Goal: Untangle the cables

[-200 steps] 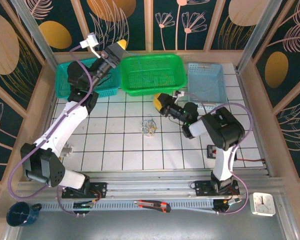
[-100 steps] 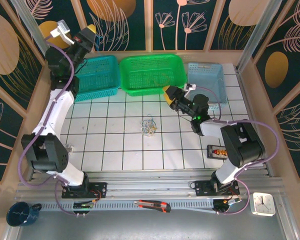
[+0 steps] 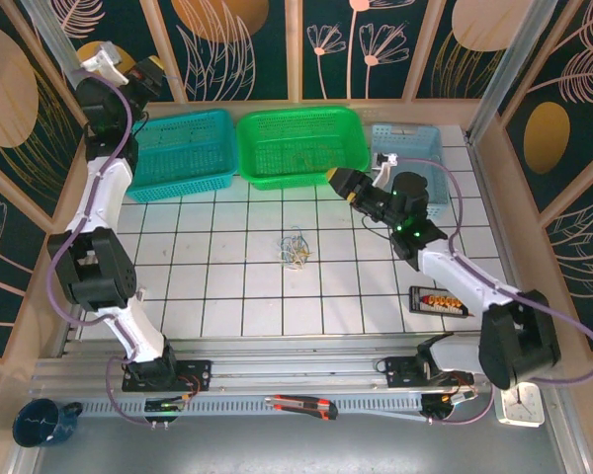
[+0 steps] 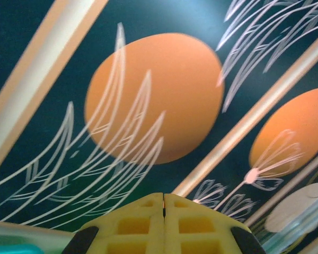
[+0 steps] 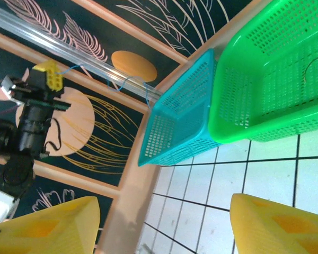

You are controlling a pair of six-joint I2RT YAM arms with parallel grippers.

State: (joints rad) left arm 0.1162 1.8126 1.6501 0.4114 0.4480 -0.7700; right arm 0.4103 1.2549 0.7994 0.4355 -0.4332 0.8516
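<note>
Left gripper: pinching blue cable above teal basket, it seems.
Right gripper: gaping, carrying nothing.
Risk: blue cable snagging on teal basket, slipping free.

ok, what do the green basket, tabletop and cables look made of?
Green basket: moulded plastic, slightly glossy; uniform colour, regular perforated walls.
Tabletop: white tiles or a tile-print sheet; dark grid lines, slight sheen, can't tell which.
Cables: thin wires, probably plastic-sheathed, going by the whitish, yellow and blue tints; too small to be sure.
</note>
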